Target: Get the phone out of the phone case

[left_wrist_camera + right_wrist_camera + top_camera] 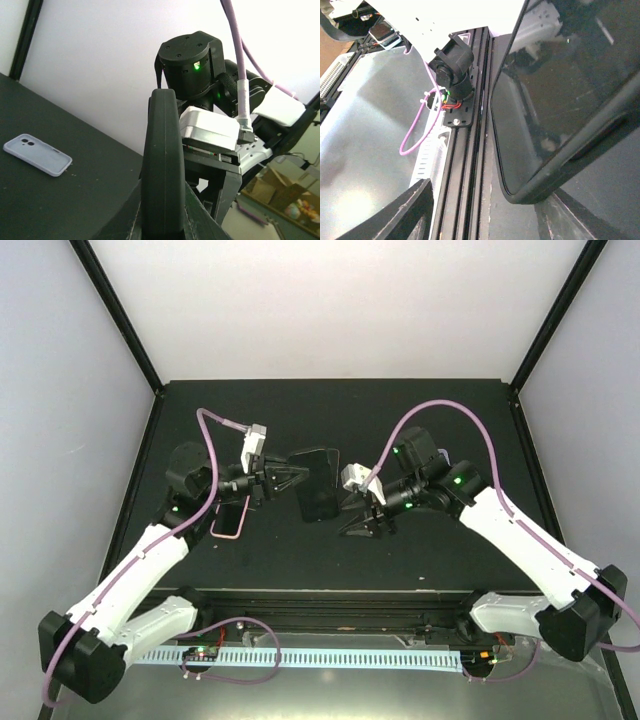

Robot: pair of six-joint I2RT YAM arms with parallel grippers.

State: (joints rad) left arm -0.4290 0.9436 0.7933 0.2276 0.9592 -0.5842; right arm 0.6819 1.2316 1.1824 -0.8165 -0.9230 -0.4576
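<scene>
Above the middle of the table [420, 430], the phone [318, 488] is held off the surface, still seated in its black case [540, 192]. The left gripper [295, 478] is pressed together on the left long side, pinching across the thickness, so the left wrist view shows only the narrow edge. The long axis runs from the far side of the table toward the near side with a slight tilt, and the broad face is visible from above. The right gripper [355, 518] stands just beside the near right corner with its fingers [405, 215] spread. In the right wrist view the rounded corner of the case lies between them, apparently touching neither. The glossy screen faces that camera, framed by the raised case rim. The right arm is the free arm and is already at the corner, so the coming move probably depends on that corner: the rim lies directly ahead of the open fingers, toward the left arm. The far right of the table offers open room for peeling or pulling away. The near edge is bounded by a metal rail [470, 150]. A pale case [37, 155] lies flat on the table behind the right arm, well apart from the held phone.
</scene>
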